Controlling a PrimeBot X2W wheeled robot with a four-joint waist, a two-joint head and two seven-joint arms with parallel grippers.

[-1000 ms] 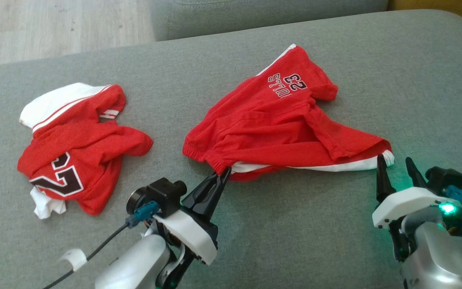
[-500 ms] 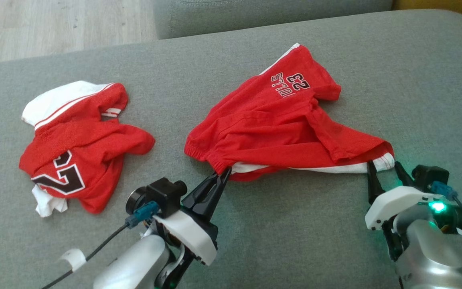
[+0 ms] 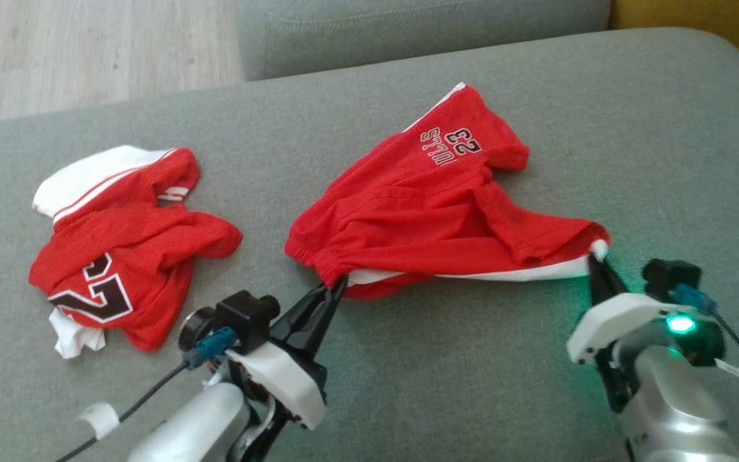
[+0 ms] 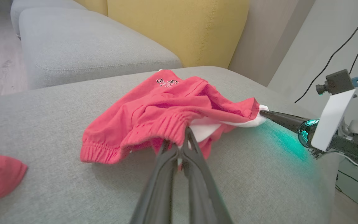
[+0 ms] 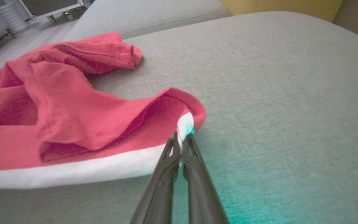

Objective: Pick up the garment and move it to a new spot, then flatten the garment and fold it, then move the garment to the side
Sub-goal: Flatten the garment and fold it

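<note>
Red shorts (image 3: 433, 212), head view: one garment, crumpled, lying right of centre on the grey sofa cushion (image 3: 408, 385). A white stripe (image 3: 510, 274) runs along the near edge. Dark lettering and the number 23 sit on the far leg and read upside down. Left hand (image 3: 337, 283): fingers clenched on the gathered waistband (image 3: 308, 253) at the near-left corner. Right hand (image 3: 595, 260): fingers pinched tight on the white-tipped corner at the near-right end. The cloth spans between the two hands in loose folds. Red-and-white jersey (image 3: 119, 250): second item, bunched, well apart to the left on the same cushion, with a large dark numeral outlined in white. Green light (image 3: 680, 324): lit on the right wrist, tinting the fabric beside it. Wooden floor (image 3: 87, 45): pale, beyond the far edge.

Left wrist view: the left hand's two dark fingers meet at the elastic waistband, with red cloth and a fold of white lining caught between the tips. The right hand enters from the right, its tip touching the far white corner. Yellow cushion (image 4: 179, 28): upright, behind the grey seats. An edge of the jersey lies at lower left.

Right wrist view: the right hand's fingertips are closed on the rolled white corner where the red hem curls over. The stripe trails left along the cushion. The rest of the shorts lies rumpled to the left.
</note>
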